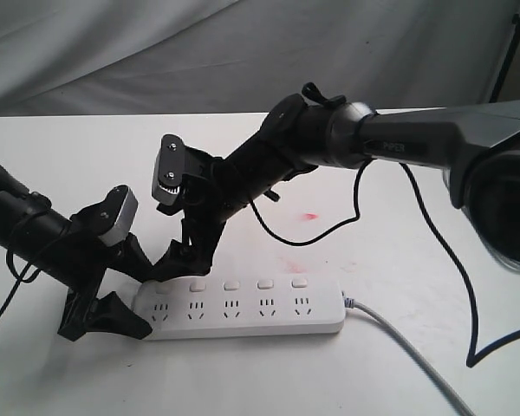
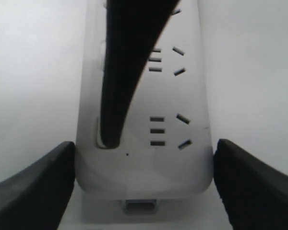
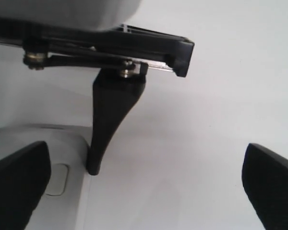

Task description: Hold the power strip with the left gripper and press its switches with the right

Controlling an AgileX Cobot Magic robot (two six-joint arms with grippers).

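Note:
The white power strip (image 1: 243, 312) lies along the table's front, its grey cable (image 1: 399, 340) running off to the right. My left gripper (image 1: 132, 290) is shut on the strip's left end. In the left wrist view its fingers (image 2: 33, 189) press both long sides of the strip (image 2: 144, 167). My right gripper (image 1: 184, 253) reaches across from the right with its jaws wide open. One of its fingers (image 2: 117, 86) comes down with the tip just above the leftmost of the switches (image 1: 231, 284). In the right wrist view the right gripper (image 3: 144, 188) straddles the strip's edge (image 3: 62, 143) beside one switch (image 3: 57, 179).
A thin black cable (image 1: 312, 238) hangs from the right arm and loops over the white table (image 1: 399, 225) behind the strip. A small red mark (image 1: 310, 215) is on the table there. A grey cloth backdrop (image 1: 243, 52) hangs beyond the far edge.

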